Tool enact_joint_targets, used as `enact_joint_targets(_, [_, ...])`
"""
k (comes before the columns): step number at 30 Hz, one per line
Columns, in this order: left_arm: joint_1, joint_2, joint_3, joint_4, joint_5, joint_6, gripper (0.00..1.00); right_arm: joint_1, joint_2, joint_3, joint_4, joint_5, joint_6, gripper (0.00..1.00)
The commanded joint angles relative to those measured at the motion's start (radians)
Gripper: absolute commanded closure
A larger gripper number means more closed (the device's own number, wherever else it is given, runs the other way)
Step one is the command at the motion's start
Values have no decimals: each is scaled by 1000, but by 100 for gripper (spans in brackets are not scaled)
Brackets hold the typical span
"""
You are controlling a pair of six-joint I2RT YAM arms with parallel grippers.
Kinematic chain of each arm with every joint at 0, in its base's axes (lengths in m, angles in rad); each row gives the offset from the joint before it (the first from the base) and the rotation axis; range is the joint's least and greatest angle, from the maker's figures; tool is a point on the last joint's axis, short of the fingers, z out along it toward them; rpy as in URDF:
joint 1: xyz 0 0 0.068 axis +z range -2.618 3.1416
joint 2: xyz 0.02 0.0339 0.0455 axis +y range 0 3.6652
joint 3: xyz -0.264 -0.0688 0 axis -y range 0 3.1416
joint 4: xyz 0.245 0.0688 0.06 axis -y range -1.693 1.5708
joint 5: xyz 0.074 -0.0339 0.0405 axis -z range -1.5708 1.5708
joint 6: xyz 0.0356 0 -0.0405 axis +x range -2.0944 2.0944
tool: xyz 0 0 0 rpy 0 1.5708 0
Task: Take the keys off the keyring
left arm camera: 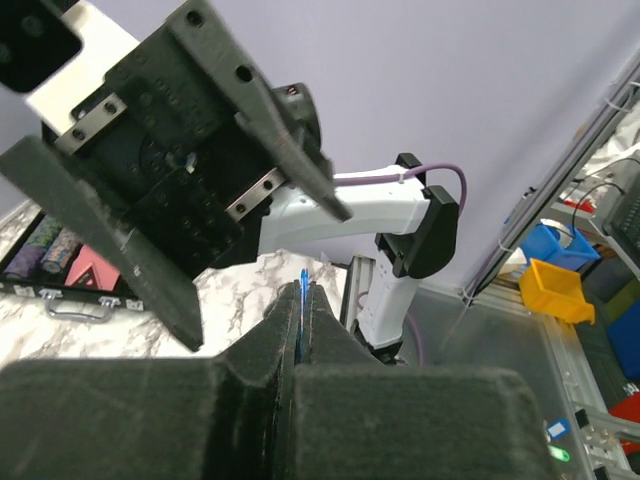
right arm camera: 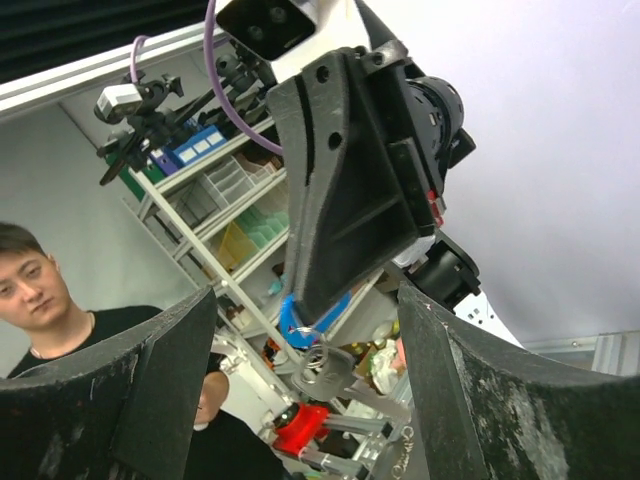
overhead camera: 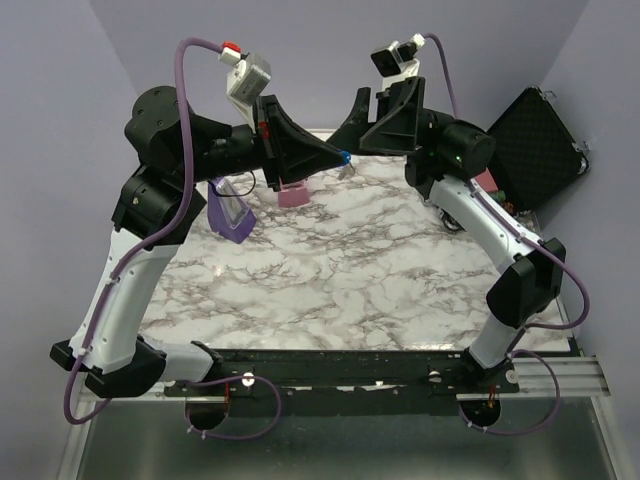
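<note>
The keys are a small bright-blue bundle pinched in the tip of my left gripper, held above the far part of the marble table. In the left wrist view the jaws are shut on the thin blue edge. In the right wrist view the blue piece carries a metal ring with silver keys hanging below it. My right gripper is open just beyond the keys. Its fingers stand wide on both sides of the bundle, not touching it.
A pink wedge and a purple wedge sit on the table at the far left. An open black case stands at the far right. A person and shelves show behind the cell.
</note>
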Motion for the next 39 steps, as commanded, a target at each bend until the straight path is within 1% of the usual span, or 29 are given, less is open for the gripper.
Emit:
enact_joint_targets(1, [19,-7,-19,122,70,-61,100,9,-19,-59,114,60,184,21])
enact_joint_targets(8, [55,-13,-66,208,70,-104,100,12,-31,-119,149,106,197,28])
enact_joint_targets(12, [64,-9,-86,228,62,-121,100,18,-31,-132,163,117,207,31])
enact_joint_targets(21, [84,-6,-148,306,36,-164,100,18,-42,-175,203,147,224,32])
enact_joint_targets(39, [137,22,-195,352,39,-170,100,20,-17,-188,290,204,292,33])
